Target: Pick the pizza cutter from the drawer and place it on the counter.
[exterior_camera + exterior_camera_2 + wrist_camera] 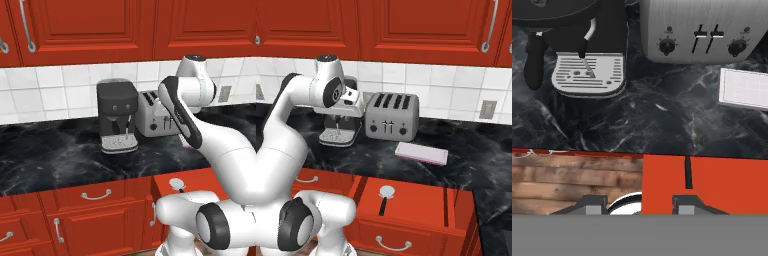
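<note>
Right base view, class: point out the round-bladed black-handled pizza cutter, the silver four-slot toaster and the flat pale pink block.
Pizza cutter [387, 192], right base view, disc blade.
Toaster [392, 117], right base view, front face.
Pink block [421, 153], right base view, top surface.

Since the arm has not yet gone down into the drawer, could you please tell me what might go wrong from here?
1. The pizza cutter is small with a thin handle; the gripper looks wide open, but the fingers may hit the cutter or miss it.
2. It lies flat on the drawer floor, so the fingertips may scrape the bottom or push it away.
3. The counter behind holds a toaster, a coffee machine and a pink block; placing could bump them.
</note>
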You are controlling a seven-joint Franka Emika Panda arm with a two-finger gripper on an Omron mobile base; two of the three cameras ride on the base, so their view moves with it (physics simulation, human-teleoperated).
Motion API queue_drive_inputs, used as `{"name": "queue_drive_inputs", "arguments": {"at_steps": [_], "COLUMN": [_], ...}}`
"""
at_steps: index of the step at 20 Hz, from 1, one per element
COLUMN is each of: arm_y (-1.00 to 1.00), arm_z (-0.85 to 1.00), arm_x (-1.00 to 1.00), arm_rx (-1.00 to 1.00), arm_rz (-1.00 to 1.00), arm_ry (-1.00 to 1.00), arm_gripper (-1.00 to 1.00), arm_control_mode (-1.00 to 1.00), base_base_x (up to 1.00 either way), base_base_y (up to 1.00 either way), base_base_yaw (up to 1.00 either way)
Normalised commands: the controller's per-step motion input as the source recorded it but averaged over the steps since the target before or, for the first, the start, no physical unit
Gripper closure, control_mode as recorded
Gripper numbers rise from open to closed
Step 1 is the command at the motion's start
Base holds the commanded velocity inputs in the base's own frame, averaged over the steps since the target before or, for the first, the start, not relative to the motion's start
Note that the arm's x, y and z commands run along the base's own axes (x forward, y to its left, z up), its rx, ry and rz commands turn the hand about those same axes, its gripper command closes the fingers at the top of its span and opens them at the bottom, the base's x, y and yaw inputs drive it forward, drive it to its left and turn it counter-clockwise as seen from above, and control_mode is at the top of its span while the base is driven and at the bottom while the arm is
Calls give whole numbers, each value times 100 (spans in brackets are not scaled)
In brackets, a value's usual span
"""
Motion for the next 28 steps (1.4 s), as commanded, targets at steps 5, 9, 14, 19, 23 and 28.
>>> {"name": "queue_drive_inputs", "arguments": {"at_steps": [5,9,14,19,23,28], "arm_y": [0,0,0,0,0,0], "arm_z": [0,0,0,0,0,0], "arm_x": [0,0,0,0,0,0], "arm_rx": [0,0,0,0,0,0], "arm_rz": [0,0,0,0,0,0], "arm_ry": [0,0,0,0,0,0], "arm_gripper": [-100,-100,-100,-100,-100,-100], "arm_control_mode": [100,100,100,100,100,100], "base_base_x": [-1,-15,-19,-18,-9,0], "base_base_y": [7,36,55,68,54,56], "base_base_yaw": [-4,-24,-41,-53,-62,-66]}}
